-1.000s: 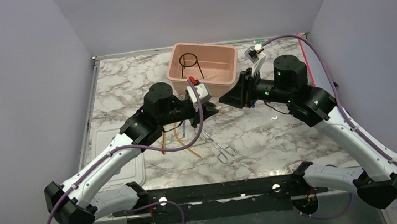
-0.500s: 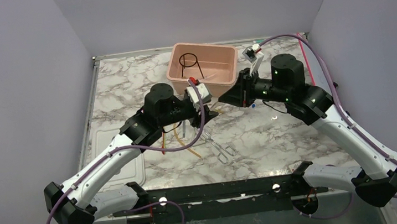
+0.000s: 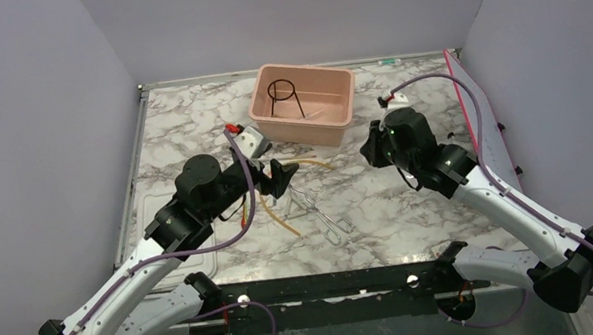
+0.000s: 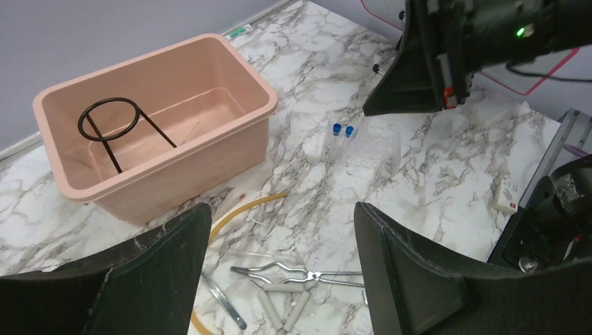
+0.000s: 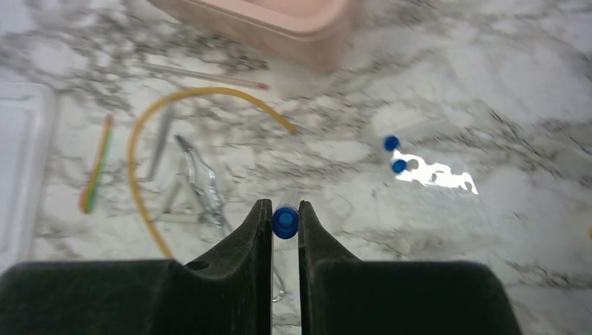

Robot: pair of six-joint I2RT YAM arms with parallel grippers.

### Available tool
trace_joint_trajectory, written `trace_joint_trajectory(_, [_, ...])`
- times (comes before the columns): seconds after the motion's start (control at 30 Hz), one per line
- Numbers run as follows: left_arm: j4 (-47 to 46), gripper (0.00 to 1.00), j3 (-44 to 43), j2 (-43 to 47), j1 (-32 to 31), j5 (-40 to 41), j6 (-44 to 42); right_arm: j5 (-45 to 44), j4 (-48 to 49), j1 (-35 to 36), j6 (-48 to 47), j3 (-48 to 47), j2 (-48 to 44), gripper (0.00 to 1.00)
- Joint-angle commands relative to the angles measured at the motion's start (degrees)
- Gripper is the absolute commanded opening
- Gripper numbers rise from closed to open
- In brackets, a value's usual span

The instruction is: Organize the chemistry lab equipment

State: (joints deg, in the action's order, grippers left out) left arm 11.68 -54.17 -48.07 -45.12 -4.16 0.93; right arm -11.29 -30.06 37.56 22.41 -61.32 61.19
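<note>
The right tool (image 5: 285,209) pinches a blue-capped vial (image 5: 285,222) near the tub (image 3: 338,121).
Its jaws are narrow on the vial, right of the tub, in which the ring stand (image 3: 281,94) sits. The left tool (image 4: 279,209) gapes wide and empty over the tongs (image 4: 293,276) in front of the tub. The next move is probably to carry the vial down to the right of the tub and release it.

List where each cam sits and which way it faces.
Top external: above and behind the bases, looking down on the marble table; left arm and right arm both show.
Left wrist: on the left arm, facing the pink tub; open left end effector at the bottom, right arm top right.
Right wrist: on the right arm, facing down at the table; right end effector shut on a blue-capped vial.
Shared: both wrist views catch the tongs and tan tube.
</note>
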Motion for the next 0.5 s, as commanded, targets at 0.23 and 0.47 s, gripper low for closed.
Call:
trace_joint_trajectory(0.23, [-5.6,0.78,8.2,5.8,-0.1,2.0,4.8,-23.0,1.7,0.2,9.1,12.3,1.4,0.09])
trace_joint_trajectory(0.47, [-5.1,0.78,8.6,5.7,-0.1,2.4,5.2,-24.3,3.4,-2.5,11.5,13.3,6.1,0.09])
